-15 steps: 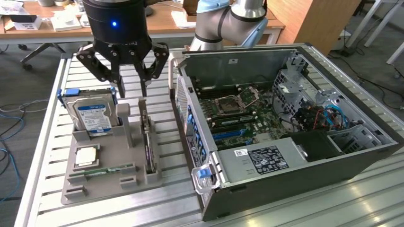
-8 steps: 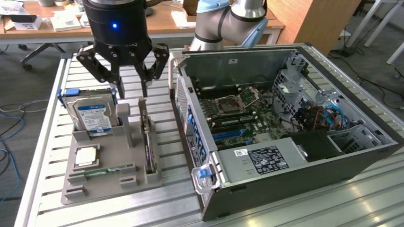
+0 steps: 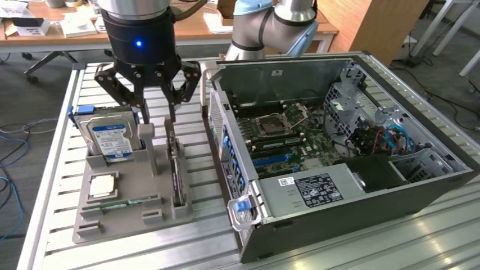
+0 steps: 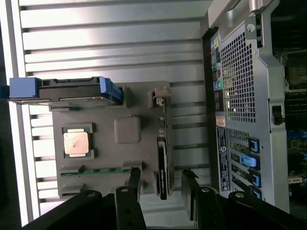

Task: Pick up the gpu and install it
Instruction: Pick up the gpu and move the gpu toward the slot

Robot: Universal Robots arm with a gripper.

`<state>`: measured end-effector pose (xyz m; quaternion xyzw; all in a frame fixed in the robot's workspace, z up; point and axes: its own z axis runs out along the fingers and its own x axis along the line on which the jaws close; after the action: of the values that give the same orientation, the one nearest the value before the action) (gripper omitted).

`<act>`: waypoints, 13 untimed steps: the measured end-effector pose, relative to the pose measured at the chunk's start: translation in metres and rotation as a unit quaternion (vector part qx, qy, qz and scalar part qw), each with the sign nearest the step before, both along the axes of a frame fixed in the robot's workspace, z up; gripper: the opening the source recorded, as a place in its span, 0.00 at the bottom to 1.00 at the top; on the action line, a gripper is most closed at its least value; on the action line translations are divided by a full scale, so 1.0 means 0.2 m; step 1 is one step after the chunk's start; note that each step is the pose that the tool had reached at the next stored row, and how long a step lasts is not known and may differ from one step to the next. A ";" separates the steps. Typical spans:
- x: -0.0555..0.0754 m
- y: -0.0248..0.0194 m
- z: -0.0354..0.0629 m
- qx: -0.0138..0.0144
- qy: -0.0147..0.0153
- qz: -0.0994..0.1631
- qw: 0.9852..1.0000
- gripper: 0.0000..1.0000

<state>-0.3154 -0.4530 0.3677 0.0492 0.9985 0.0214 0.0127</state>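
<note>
Claw (image 3: 154,107) hangs over the far end of the grey holder (image 3: 112,228), blue light lit on its body. We read the claw as open: dark fingers (image 3: 177,90) splayed wide, nothing between them.

In the wrist view the claw (image 4: 162,173) straddles the gpu (image 4: 163,163). One finger (image 4: 135,178) stands on each side of the card, with a gap on both sides. No contact that we can see.

The gpu (image 3: 175,169) stands on edge in a slot of the holder, along the side nearest the computer case (image 3: 420,163). It is a thin dark board, seen edge-on from the wrist, with a pale connector just past its end.

Other parts in the holder (image 4: 139,103):
- hard drive (image 3: 111,138), blue-and-white label, upright at the far corner, blue rails at its sides; also in the wrist view (image 4: 62,93)
- processor (image 3: 103,185) lying flat in its recess (image 4: 76,143)
- green RAM stick (image 3: 123,202) on edge near the front (image 4: 103,170)

The case lies open on the slatted metal surface (image 3: 420,242), at the exterior view's right of the holder. Motherboard (image 3: 289,135) is exposed, blue slots visible. Its perforated rear panel (image 4: 240,76) faces the holder.
</note>
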 end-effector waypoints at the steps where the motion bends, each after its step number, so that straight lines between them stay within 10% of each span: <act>1: 0.00 0.000 -0.010 0.000 0.000 0.000 1.000 0.47; 13: 0.00 0.000 -0.119 0.000 0.000 0.000 1.000 0.47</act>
<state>-0.3154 -0.4530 0.3440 0.0492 0.9985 0.0215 0.0128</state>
